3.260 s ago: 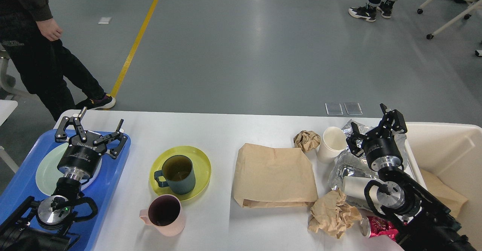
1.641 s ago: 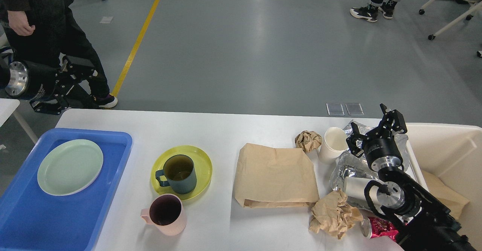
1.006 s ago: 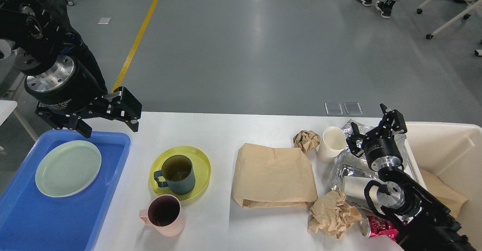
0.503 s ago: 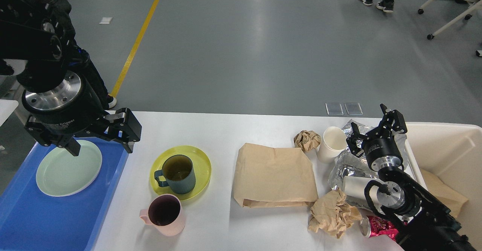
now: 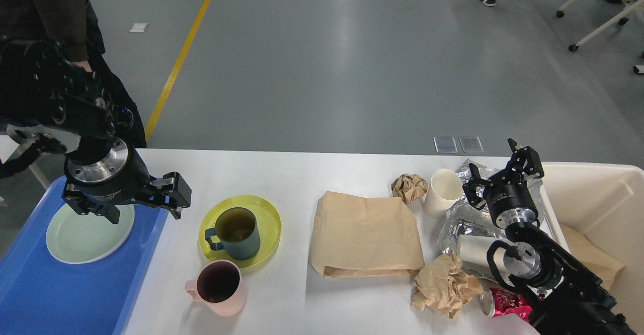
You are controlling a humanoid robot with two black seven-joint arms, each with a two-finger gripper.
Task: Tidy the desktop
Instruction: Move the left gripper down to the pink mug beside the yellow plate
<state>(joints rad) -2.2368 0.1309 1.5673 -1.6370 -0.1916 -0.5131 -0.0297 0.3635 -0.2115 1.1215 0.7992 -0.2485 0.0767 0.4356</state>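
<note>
1. Done: a pale green plate (image 5: 83, 232) sits in the blue tray (image 5: 45, 295) at 9 o'clock.
2. Left: mugs, yellow plate (image 5: 266, 224), paper litter on the table (image 5: 312, 174).
3. Left end effector (image 5: 143, 209) and right end effector (image 5: 495, 174) both spread, empty.

place: lab or test hall | cues: grey floor (image 5: 327, 63), yellow floor line (image 5: 182, 53), wheeled chair (image 5: 604, 8)

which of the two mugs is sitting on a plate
The dark teal ceramic mug, standing on the round yellow plate. The pink ceramic mug stands directly on the white desktop.
</note>
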